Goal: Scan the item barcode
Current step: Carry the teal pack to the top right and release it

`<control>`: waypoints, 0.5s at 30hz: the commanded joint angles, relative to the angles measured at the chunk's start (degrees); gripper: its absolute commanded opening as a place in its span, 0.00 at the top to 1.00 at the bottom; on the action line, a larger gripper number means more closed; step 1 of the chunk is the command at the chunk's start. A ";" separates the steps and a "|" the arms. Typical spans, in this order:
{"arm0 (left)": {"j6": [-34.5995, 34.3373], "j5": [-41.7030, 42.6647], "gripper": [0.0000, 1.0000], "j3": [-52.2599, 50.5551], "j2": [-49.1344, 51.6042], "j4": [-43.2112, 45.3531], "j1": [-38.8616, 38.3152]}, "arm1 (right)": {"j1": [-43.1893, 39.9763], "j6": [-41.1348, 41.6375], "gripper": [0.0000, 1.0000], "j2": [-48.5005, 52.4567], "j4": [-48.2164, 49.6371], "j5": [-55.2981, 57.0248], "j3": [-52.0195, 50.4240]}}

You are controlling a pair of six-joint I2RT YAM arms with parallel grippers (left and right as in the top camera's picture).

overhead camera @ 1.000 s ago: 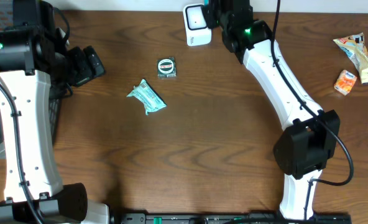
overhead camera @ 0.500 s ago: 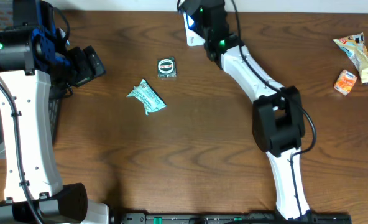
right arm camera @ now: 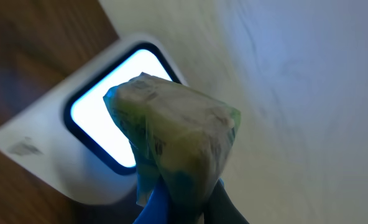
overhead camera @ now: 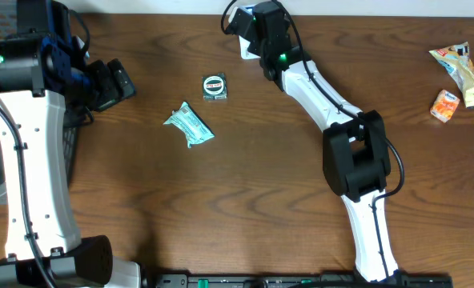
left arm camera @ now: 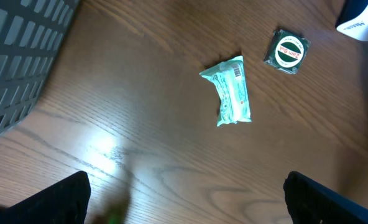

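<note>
At scanner [right arm camera: 87, 127], right jaws pinching wrapped packet [right arm camera: 184, 137], left jaws wide.

On my feed the surface [left arm camera: 140, 155] reads as brown wood with clear grain, smooth, with a soft sheen where the light glares. The scanner [right arm camera: 53, 168] looks like smooth white plastic, and its lit window looks glassy. The wrapped snack [right arm camera: 178, 137] wears thin, crinkled, translucent film. The teal packet [left arm camera: 232, 98] is wrinkled, shiny film, and the small dark pack [left arm camera: 286, 51] is glossy. The basket [left arm camera: 16, 56] is matt grey plastic mesh. The right arm [overhead camera: 317, 84] and left arm [overhead camera: 33, 160] have smooth white plastic shells.
</note>
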 commanded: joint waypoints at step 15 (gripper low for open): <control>0.13 -0.31 0.02 0.46 -0.48 -0.17 0.13 | -20.31 28.33 0.99 -10.64 -32.26 7.45 -0.55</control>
